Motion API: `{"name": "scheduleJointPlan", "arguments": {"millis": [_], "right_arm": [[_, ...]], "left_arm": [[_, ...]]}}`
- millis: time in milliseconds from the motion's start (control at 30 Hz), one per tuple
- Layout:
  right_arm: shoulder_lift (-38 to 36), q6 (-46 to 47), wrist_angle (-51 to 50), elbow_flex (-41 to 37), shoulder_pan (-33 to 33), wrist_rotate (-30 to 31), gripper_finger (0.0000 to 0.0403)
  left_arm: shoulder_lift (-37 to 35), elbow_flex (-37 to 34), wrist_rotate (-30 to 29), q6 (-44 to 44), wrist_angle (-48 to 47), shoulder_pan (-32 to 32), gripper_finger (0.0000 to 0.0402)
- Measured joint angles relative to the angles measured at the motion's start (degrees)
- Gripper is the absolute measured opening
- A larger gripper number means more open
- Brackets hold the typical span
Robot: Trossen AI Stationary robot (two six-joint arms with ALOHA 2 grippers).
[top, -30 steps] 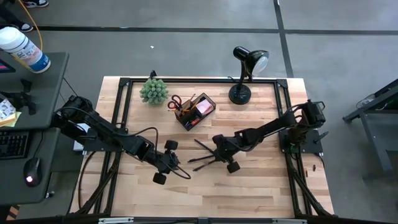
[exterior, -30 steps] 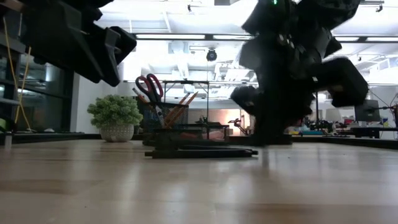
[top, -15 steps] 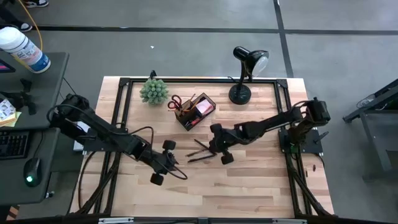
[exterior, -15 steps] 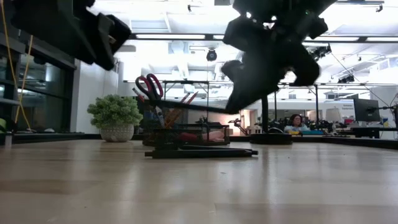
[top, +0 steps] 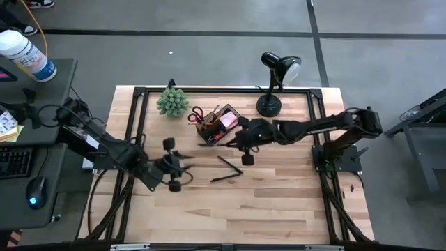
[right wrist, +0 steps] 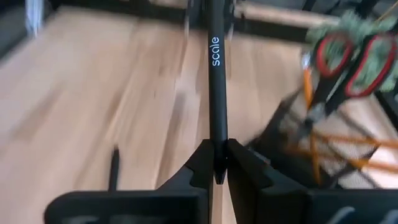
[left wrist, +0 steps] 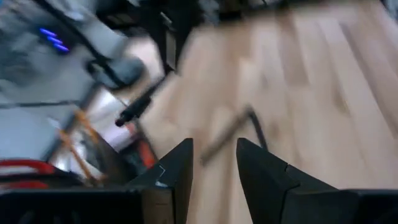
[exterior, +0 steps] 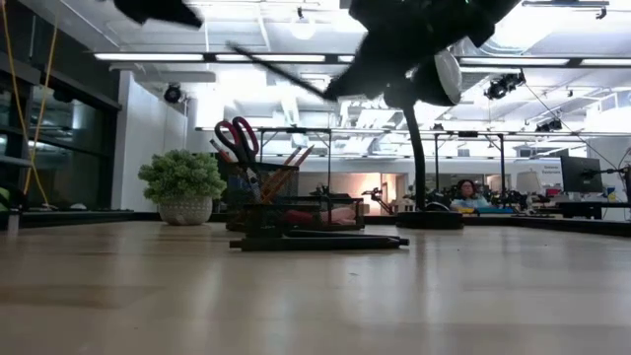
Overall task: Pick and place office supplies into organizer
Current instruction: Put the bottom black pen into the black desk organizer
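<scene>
My right gripper [top: 237, 141] is shut on a black pen [right wrist: 213, 74], in the air just in front of the organizer [top: 219, 124]. The organizer is a black mesh caddy holding red-handled scissors [right wrist: 348, 62] and orange pencils [right wrist: 329, 143]. In the low view the pen [exterior: 276, 67] shows high above the table. Two more black pens [top: 228, 164] [top: 224, 178] lie flat on the wood. My left gripper [top: 182, 166] hovers at the table's left part, open, with nothing between its fingers [left wrist: 180, 171]. My right gripper pinches the pen by one end [right wrist: 216, 149] between its two fingers. The rest of the pen sticks straight out ahead of the fingers, toward the table's left. It is lifted clear of the table.
A small green plant [top: 172, 102] stands at the far left of the table and a black desk lamp [top: 272, 84] at the far right. A black metal frame [top: 139, 94] runs along the table's edges. Bare wood lies toward the near edge.
My right gripper has risen with one black pen, lifted clear, and carried it toward the far edge, up to the organizer; the other two pens stay on the wood. My left gripper has risen and drawn back toward the table's left edge, its fingers apart as before.
</scene>
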Motion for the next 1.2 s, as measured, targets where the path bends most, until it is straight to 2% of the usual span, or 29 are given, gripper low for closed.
{"name": "scheduleJointPlan", "arguments": {"millis": [133,233,367,533,833,967,1200], "right_arm": [[-0.8,2.8,6.4,0.0,-0.4,-1.3,0.0021],[-1.1,4.2,10.8,0.0,-0.4,-1.5,0.0023],[-1.3,5.0,14.9,0.0,-0.3,-1.5,0.0024],[-1.3,7.1,20.6,0.0,-0.3,-2.2,0.0022],[-1.3,9.0,30.5,0.0,-0.2,-4.0,0.0021],[-1.3,9.0,32.5,0.0,0.6,-4.0,0.0027],[-1.3,8.5,33.0,0.0,1.7,-3.4,0.0023]], "left_arm": [[-1.3,0.0,-7.9,1.1,5.3,0.1,0.0111],[-1.8,0.0,-10.6,1.1,7.1,0.0,0.0111],[-2.3,0.0,-12.3,1.0,8.8,0.0,0.0111],[-3.0,0.0,-16.3,1.3,15.4,0.0,0.0111],[-3.0,0.0,-18.4,8.8,30.3,0.8,0.0122],[-3.0,0.0,-15.6,11.7,36.3,3.7,0.0152],[-2.9,0.0,1.6,17.9,47.2,11.4,0.0214]]}}
